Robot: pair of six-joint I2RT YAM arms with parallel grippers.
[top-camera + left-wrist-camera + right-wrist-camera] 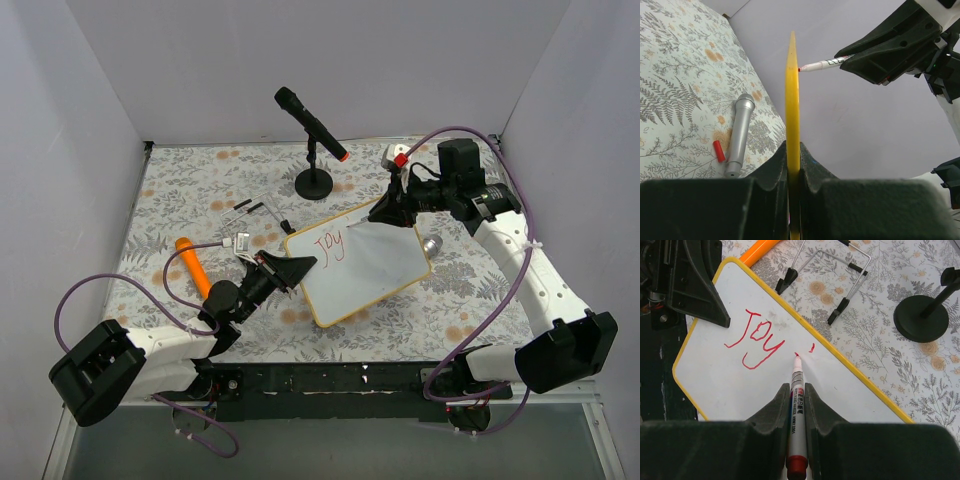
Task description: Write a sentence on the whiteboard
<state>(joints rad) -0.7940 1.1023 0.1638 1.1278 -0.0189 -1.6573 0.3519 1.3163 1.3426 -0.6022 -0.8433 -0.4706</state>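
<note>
The whiteboard (372,265), white with a thin yellow frame, is held tilted above the table. My left gripper (292,268) is shut on its left edge; in the left wrist view (792,150) the board shows edge-on as a yellow strip (792,95). The sentence (756,337) reads "Joy" in red plus a small red dash; it also shows in the top view (329,246). My right gripper (797,390) is shut on a red marker (796,410), whose tip touches the board (740,390) just right of the "y". From above, the right gripper (385,212) is at the board's far edge.
A silver microphone (738,132) and a red cap (719,151) lie on the floral table right of the board. A black microphone on a stand (312,125) is at the back. An orange object (192,265) and a wire easel (825,280) lie left of the board.
</note>
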